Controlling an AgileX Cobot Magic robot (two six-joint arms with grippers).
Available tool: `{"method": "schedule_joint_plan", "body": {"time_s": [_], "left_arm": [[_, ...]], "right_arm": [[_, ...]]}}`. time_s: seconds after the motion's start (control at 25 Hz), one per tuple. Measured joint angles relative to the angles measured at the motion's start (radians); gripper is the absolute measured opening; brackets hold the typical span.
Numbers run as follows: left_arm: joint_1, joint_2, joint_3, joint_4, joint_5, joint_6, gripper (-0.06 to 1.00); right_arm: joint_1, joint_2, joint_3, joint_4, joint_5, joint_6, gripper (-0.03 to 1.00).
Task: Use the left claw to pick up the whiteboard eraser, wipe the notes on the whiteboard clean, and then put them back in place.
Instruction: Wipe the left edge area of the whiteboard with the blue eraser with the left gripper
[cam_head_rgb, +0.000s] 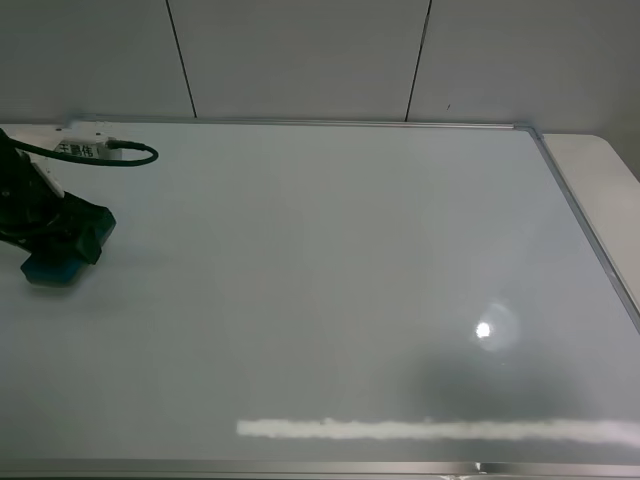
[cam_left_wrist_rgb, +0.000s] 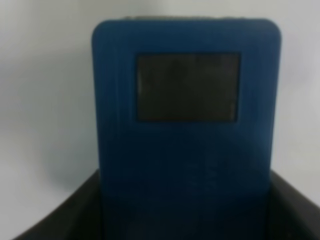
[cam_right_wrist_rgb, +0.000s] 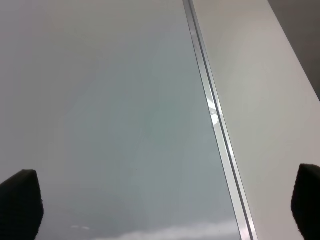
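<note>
At the far left of the whiteboard, my left claw is shut on the whiteboard eraser, a teal block resting on or just above the board surface. The left wrist view is filled by the eraser, blue-teal with a dark rectangular panel, and the black fingers flank its near end. The notes are out of view; the board looks plain white. In the right wrist view my right gripper is open over the board's right part, with nothing between its fingers.
A white labelled box with a black cable is mounted on my left arm. The silver frame runs along the right side, with a pale table strip beyond it. Light glare streaks the front edge.
</note>
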Motion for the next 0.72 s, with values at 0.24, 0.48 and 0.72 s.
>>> {"method": "schedule_joint_plan", "body": {"time_s": [0.24,0.48,0.72], "left_arm": [[0.001,-0.002,0.110,-0.024,-0.161,-0.007,0.55],[-0.033,-0.002,0.121,-0.041,-0.254,-0.009,0.55],[-0.045,0.000,0.121,-0.042,-0.302,-0.012,0.55]], "right_arm": [[0.000,0.000,0.000,0.000,0.000,0.000,0.99],[0.000,0.000,0.000,0.000,0.000,0.000,0.99],[0.000,0.000,0.000,0.000,0.000,0.000,0.99]]}}
